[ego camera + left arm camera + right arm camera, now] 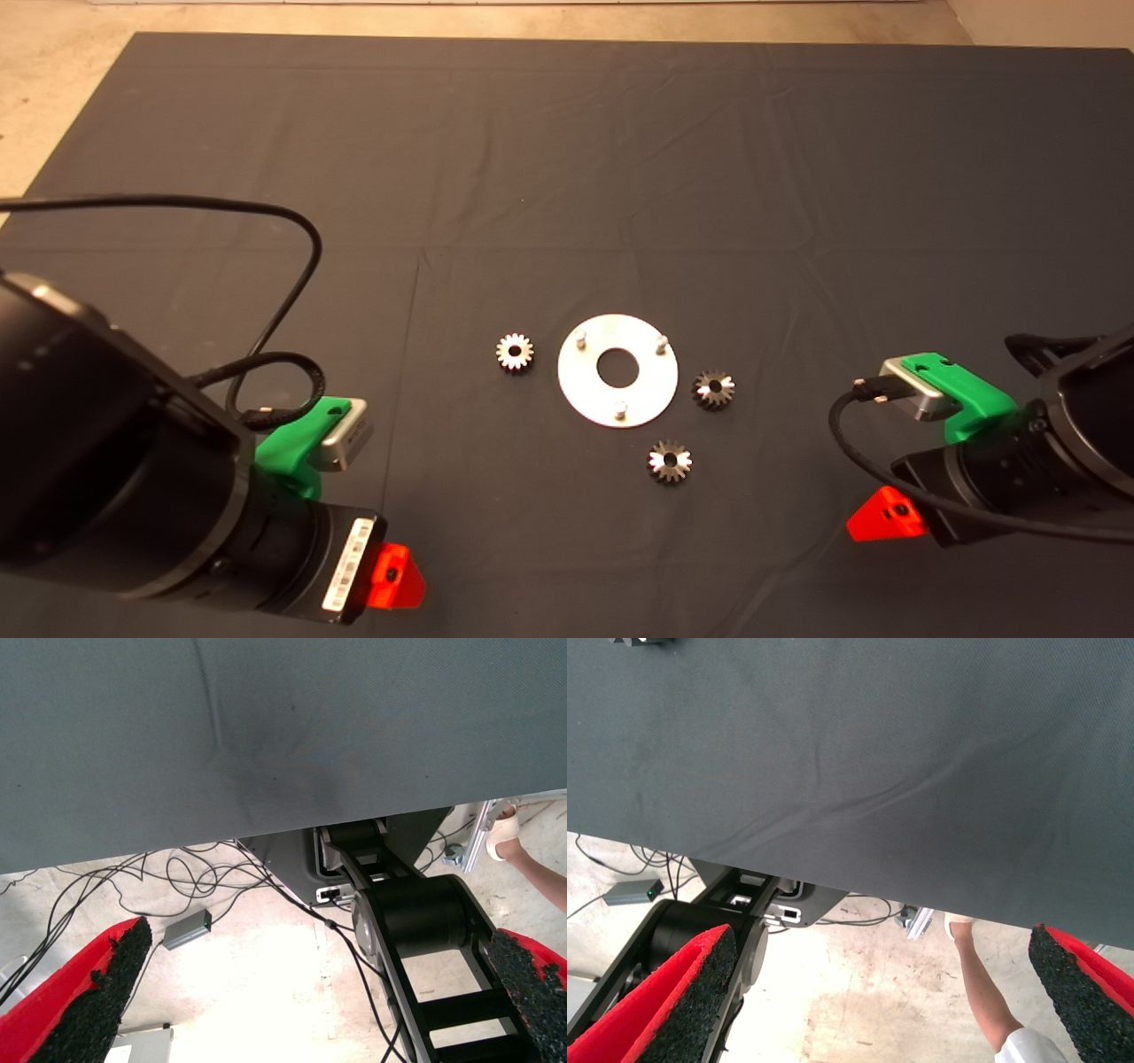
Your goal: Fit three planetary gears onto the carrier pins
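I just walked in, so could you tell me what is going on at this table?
Nothing is being handled yet. The disc lies mid-mat with its three carrier pins bare, and the three planetary gears lie loose around it. The left gripper and right gripper wait open at the near edge, holding nothing.

mat [567, 177]: dark, creased, covering the worktop;
floor [266, 992]: pale, cables trailing;
person's leg [988, 997]: beyond the mat's edge
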Action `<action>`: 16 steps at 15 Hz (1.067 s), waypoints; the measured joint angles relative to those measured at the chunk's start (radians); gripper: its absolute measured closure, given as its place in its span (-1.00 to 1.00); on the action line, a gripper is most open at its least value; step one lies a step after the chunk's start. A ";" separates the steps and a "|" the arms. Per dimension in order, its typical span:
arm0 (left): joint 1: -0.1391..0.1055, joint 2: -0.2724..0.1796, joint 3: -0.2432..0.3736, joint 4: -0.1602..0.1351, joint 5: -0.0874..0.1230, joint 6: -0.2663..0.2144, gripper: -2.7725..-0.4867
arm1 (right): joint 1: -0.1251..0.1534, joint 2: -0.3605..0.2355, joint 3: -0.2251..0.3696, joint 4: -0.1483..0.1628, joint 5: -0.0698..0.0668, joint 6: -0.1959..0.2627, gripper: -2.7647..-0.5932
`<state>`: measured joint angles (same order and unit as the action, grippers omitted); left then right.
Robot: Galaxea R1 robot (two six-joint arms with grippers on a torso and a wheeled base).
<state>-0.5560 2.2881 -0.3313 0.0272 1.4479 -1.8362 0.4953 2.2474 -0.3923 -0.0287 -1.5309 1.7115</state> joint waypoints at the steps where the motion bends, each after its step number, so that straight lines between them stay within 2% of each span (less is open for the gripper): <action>1: 0.000 0.000 0.000 0.000 0.000 0.000 -0.99 | 0.000 0.000 0.000 0.000 0.000 0.000 -0.72; 3: 0.000 0.000 -0.001 0.001 0.000 0.000 -0.99 | 0.000 0.000 0.000 0.000 0.000 0.000 -0.72; 5: 0.000 0.000 -0.047 0.007 0.000 0.002 -0.99 | 0.000 0.000 0.000 0.000 0.000 0.000 -0.72; 8: 0.004 0.026 -0.189 0.078 0.000 0.048 -0.99 | 0.000 0.000 0.000 0.000 0.000 0.000 -0.72; 9: 0.016 0.045 -0.244 0.089 0.000 0.079 -0.99 | 0.000 0.000 0.000 0.000 0.000 0.000 -0.72; 12: 0.104 0.124 -0.416 0.114 -0.002 0.164 -0.99 | -0.003 0.000 0.000 0.000 0.000 0.000 -0.72; 13: 0.121 0.146 -0.454 0.126 -0.009 0.178 -0.99 | -0.003 0.002 0.000 0.000 0.000 0.000 -0.72; 14: 0.130 0.158 -0.479 0.139 -0.025 0.184 -0.99 | -0.003 0.003 0.000 0.000 0.000 0.000 -0.72; 15: 0.140 0.159 -0.495 0.153 -0.042 0.190 -0.99 | -0.003 0.003 0.000 0.000 0.000 0.000 -0.72; 16: 0.154 0.158 -0.516 0.161 -0.046 0.194 -0.99 | -0.003 0.003 0.000 0.000 -0.001 0.000 -0.72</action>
<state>-0.4022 2.4462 -0.8470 0.1883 1.4019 -1.6426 0.4926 2.2500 -0.3923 -0.0283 -1.5321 1.7115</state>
